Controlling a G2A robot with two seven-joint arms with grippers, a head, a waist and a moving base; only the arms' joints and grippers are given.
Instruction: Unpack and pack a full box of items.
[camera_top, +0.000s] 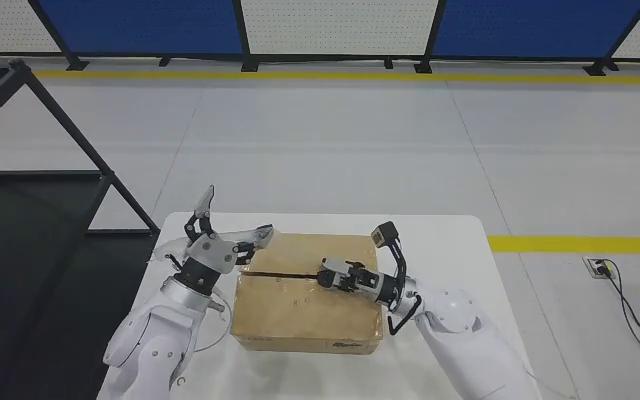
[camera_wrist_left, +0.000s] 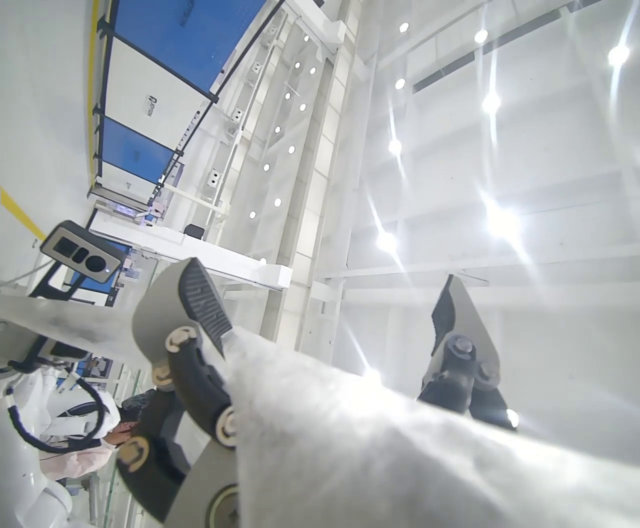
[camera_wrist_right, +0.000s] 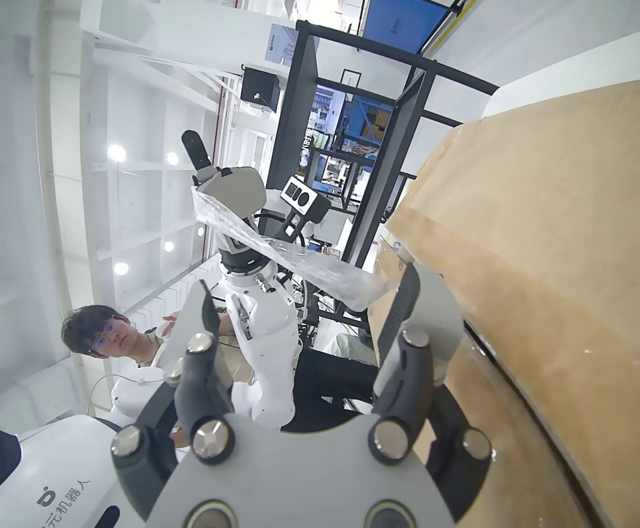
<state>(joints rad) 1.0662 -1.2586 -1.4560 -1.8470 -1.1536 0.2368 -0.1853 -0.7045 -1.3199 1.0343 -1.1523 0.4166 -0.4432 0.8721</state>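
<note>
Both hands are released, unsealing the box (camera_top: 300, 305) on the surface (camera_top: 450, 250). My left hand (camera_top: 238, 212) is trailing a tape strip (camera_wrist_right: 280, 250), and my right hand (camera_wrist_right: 306, 287) is hovering at the seam (camera_top: 285, 272). Next, likely: pulling the strip clear.

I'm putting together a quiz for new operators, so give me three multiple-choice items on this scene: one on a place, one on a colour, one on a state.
1. Where is the right end effector?
A) over the top seam of the box
B) down at the floor
C) beyond the box's left side

2. What colour is the box?
A) blue
B) brown
C) white

3. How do the box's top flaps lie?
A) folded shut
B) standing upright
C) torn off

Answers:
1 A, the top view shows it at the seam.
2 B, it is plain brown cardboard.
3 A, the flaps meet along a thin dark line.
</note>
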